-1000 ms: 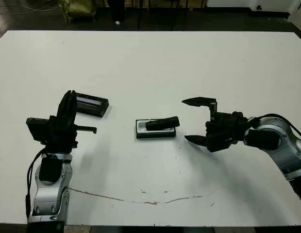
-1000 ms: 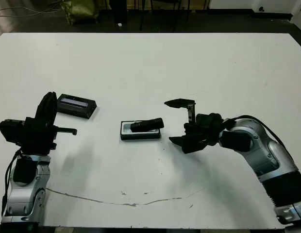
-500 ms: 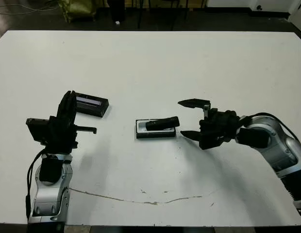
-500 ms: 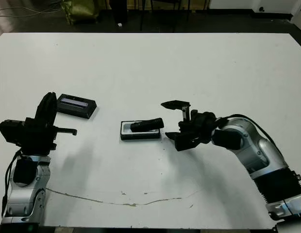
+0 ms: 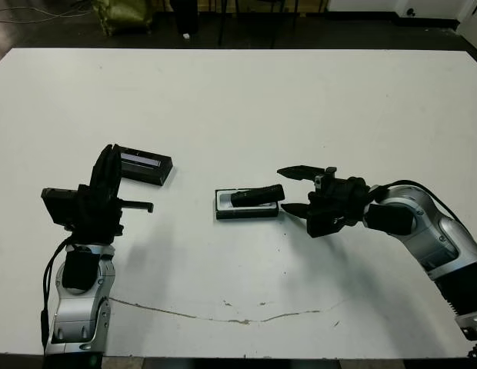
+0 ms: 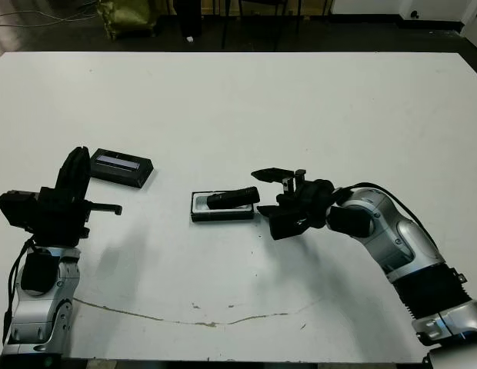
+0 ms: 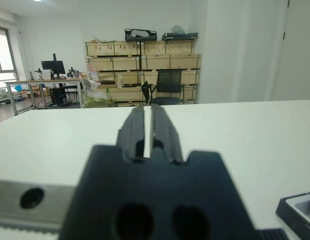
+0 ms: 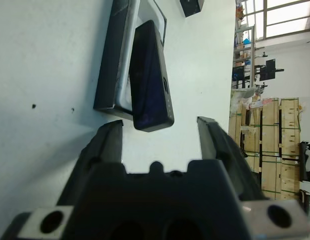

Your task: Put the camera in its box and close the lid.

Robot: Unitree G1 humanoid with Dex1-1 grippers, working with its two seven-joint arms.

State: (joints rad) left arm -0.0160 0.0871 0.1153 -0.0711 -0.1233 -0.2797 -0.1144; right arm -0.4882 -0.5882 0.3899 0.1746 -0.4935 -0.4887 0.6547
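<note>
One camera [image 5: 256,195] askew on box [image 5: 226,208], unlabelled

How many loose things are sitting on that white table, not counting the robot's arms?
3: the box mid-table, the camera lying skewed across it, and the lid off to the robot's left.

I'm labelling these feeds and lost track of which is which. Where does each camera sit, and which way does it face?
Left and right eye views: on the head, looking down at the white table; both arms show.
Left wrist view: along the shut left gripper, across the table toward shelves; a box corner shows.
Right wrist view: along the open right gripper, at the camera lying askew on the box.
Shared: the box and camera appear in the eye and right wrist views.
</note>
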